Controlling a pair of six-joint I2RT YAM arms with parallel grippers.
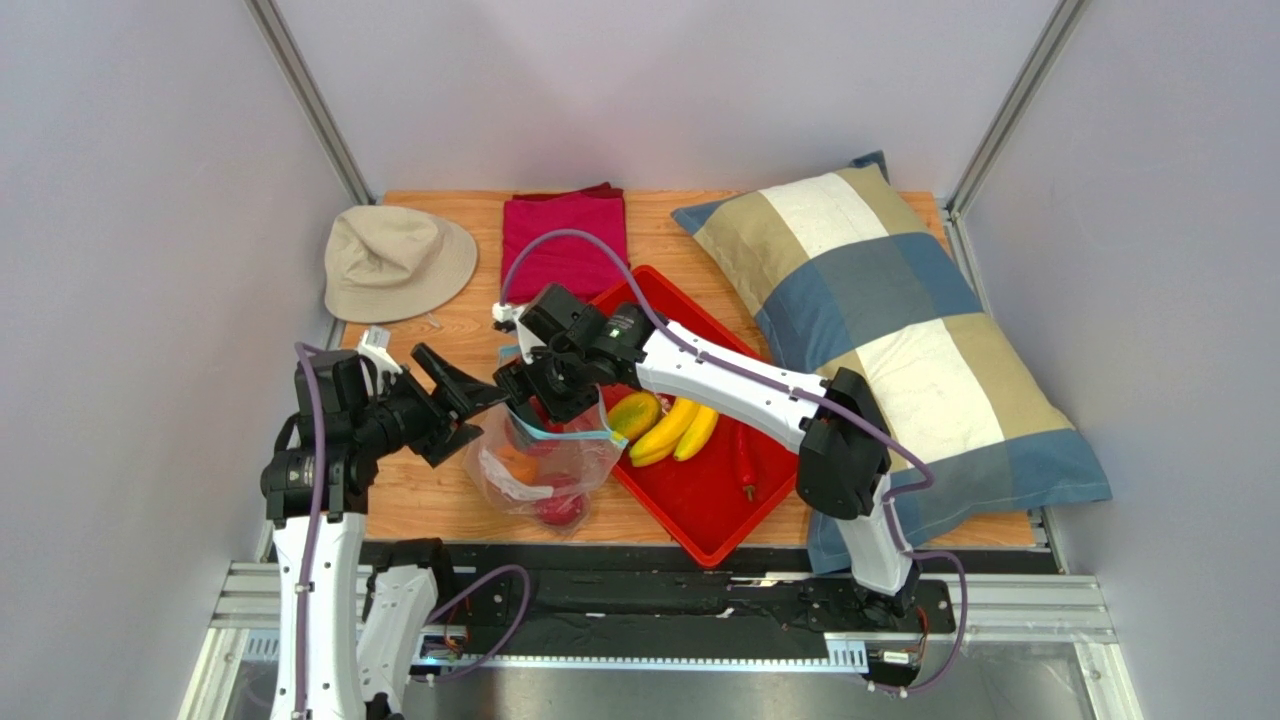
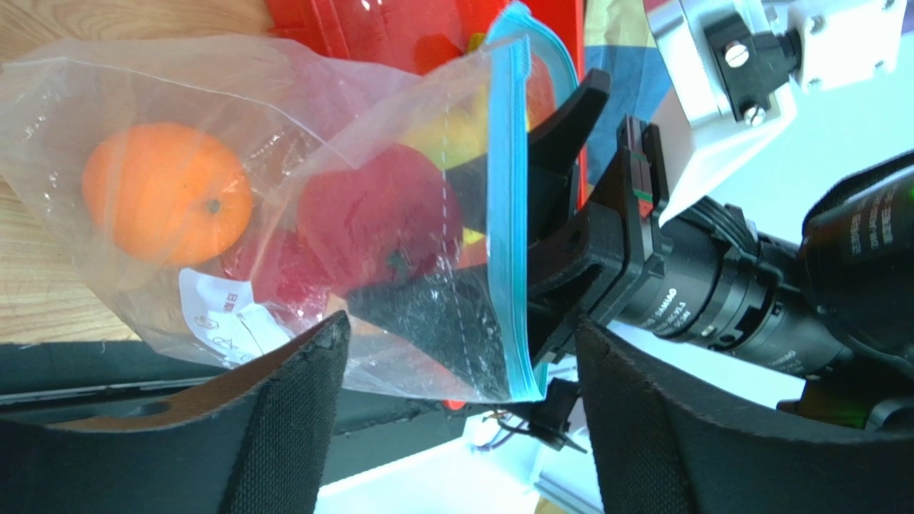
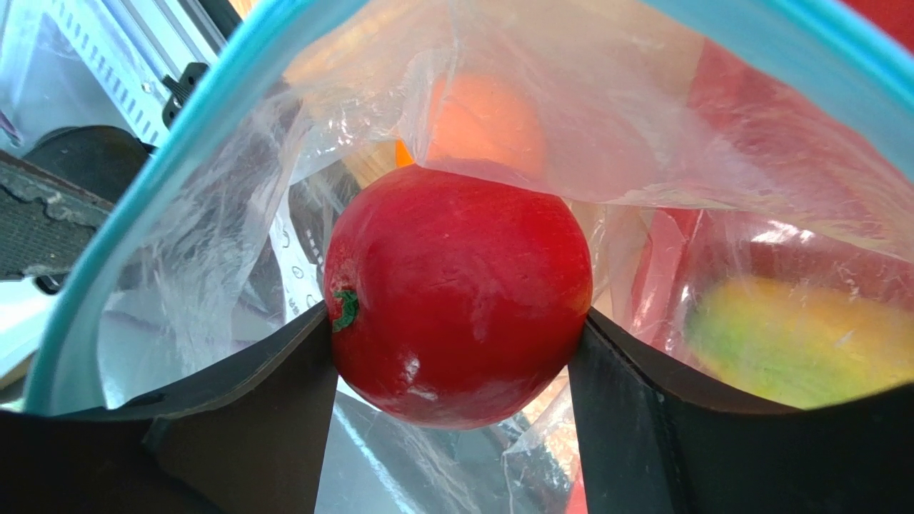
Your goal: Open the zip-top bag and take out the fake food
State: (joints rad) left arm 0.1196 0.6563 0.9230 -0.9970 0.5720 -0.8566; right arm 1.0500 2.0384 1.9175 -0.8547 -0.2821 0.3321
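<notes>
The bag (image 1: pixel 519 473) stands open beside the red tray (image 1: pixel 721 518). Banana (image 1: pixel 672 431), mango (image 1: pixel 633 413) and chilli (image 1: pixel 745 458) lie on the tray; apple (image 3: pixel 456 289) and orange (image 2: pixel 166 193) are left inside. The right gripper (image 3: pixel 453 318) has its jaws on both sides of the apple, squeezing or not I cannot tell. The left gripper (image 2: pixel 461 327) has its jaws apart.

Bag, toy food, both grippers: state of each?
bag: unzipped, mouth spread wide.
apple: inside the bag, between the right gripper's jaws.
orange: inside the bag, loose.
banana: out, on the tray.
mango: out, on the tray.
chilli: out, on the tray.
right gripper: reaching into the bag, shut on the apple.
left gripper: jaws open, beside the bag.
</notes>
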